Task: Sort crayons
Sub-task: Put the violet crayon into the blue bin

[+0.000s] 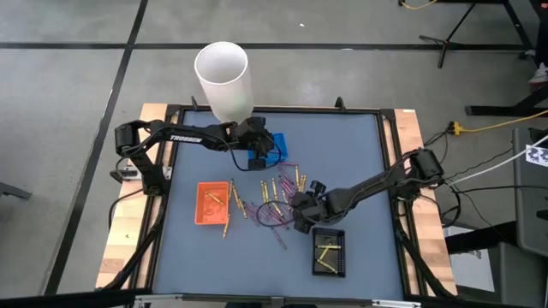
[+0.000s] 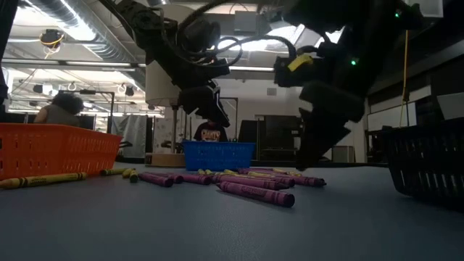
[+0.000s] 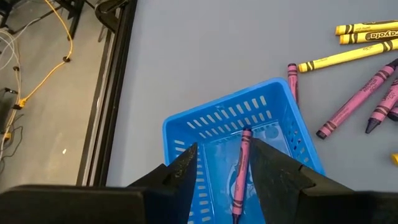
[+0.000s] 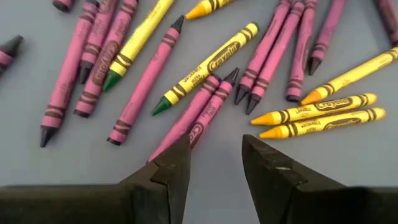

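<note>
Purple-pink, yellow and orange-gold crayons (image 1: 276, 195) lie scattered flat mid-table. My left gripper (image 3: 224, 152) hangs open over the blue tray (image 3: 273, 99). One purple-pink crayon (image 3: 240, 174) lies inside the tray below the gap between its fingers. My right gripper (image 4: 216, 146) is open just above the pile, its fingers to either side of two purple-pink crayons (image 4: 198, 118) and clear of them. Yellow crayons (image 4: 205, 67) and orange-gold ones (image 4: 317, 115) lie around them. The orange tray (image 1: 212, 204) holds one crayon and the black tray (image 1: 329, 251) holds a few.
A tall white cylinder (image 1: 224, 81) stands at the table's far edge, behind the blue tray. A raised dark rim (image 1: 384, 171) frames the grey mat. There is bare mat along the near edge and at the far right. Cables lie on the floor beyond the table.
</note>
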Controlling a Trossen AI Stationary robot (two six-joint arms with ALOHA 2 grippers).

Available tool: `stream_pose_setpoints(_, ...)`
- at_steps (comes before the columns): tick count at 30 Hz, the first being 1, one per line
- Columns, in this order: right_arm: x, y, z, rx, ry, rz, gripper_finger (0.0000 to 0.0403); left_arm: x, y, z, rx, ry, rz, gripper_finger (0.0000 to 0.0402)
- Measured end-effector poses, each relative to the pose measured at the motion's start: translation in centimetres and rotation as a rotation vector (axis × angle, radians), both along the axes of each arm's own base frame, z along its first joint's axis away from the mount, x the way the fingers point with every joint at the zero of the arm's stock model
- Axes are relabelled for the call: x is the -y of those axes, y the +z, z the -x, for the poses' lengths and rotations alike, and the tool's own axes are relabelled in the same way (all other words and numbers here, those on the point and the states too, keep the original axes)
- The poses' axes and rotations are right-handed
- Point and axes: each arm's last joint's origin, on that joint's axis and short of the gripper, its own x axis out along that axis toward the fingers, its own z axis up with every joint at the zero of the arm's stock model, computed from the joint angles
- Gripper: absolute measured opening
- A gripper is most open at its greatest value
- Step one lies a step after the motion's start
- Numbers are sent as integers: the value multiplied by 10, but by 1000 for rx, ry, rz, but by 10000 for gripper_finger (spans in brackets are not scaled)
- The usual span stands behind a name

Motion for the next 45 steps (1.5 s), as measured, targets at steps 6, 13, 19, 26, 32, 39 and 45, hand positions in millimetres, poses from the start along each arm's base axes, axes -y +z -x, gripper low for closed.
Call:
stream_pose_setpoints(6,0,-3,-1,-3,0,1,143,0,0,0,1,0,0,130)
stream_pose_setpoints(13,-1,-3,-1,-3,-10,-32,143,0,0,0,1,0,0,130)
stream_pose_setpoints(19,-1,-4,-1,5,-42,-50,143,0,0,0,1,1,0,130)
stream_pose_setpoints(26,-3,-17,-4,-28,-37,-62,143,0,0,0,2,1,1,130)
stream_pose_setpoints(32,-3,-18,-5,-29,-36,-63,143,0,0,0,2,0,0,130)
stream_pose_setpoints(39,-3,-19,-5,-32,-35,-65,142,0,0,0,2,0,0,130)
stream_pose_setpoints(45,-4,-19,-5,-30,-33,-72,108,0,0,0,1,0,-1,130)
